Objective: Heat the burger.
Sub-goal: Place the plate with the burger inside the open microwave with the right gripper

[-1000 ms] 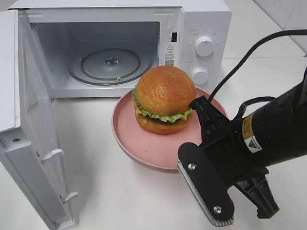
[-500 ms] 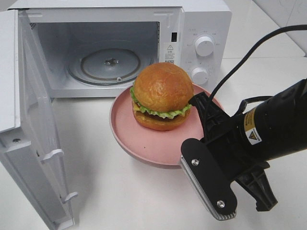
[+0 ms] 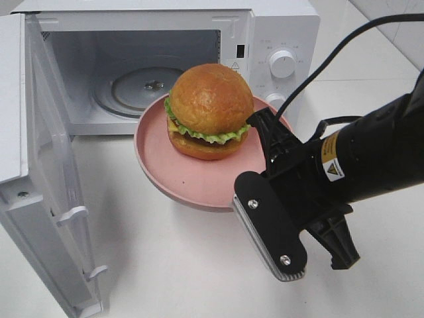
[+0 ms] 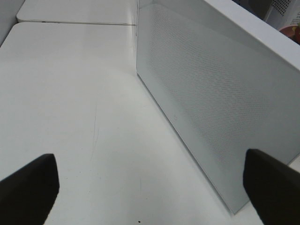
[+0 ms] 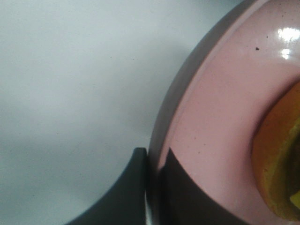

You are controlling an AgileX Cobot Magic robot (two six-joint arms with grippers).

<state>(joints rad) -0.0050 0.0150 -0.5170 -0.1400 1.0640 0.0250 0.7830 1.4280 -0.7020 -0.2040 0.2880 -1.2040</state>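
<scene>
Clamping burger's (image 3: pixel 209 109) pink plate (image 3: pixel 189 184): right end effector (image 5: pixel 153 161), warning sticker (image 3: pixel 331 166); left end effector (image 4: pixel 150 185) agape.

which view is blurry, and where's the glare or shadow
Right wrist view: right fingers and pink plate rim blurred, white glare spots on the plate. Exterior high view: sharp, soft shadow under the plate on the table, sheen on the burger. Left wrist view: left fingers blurred, microwave door clearer.

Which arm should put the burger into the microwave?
Right. The right claw pinches the pink plate carrying the burger before the open microwave. The left claw is open, empty, outside the door.
</scene>
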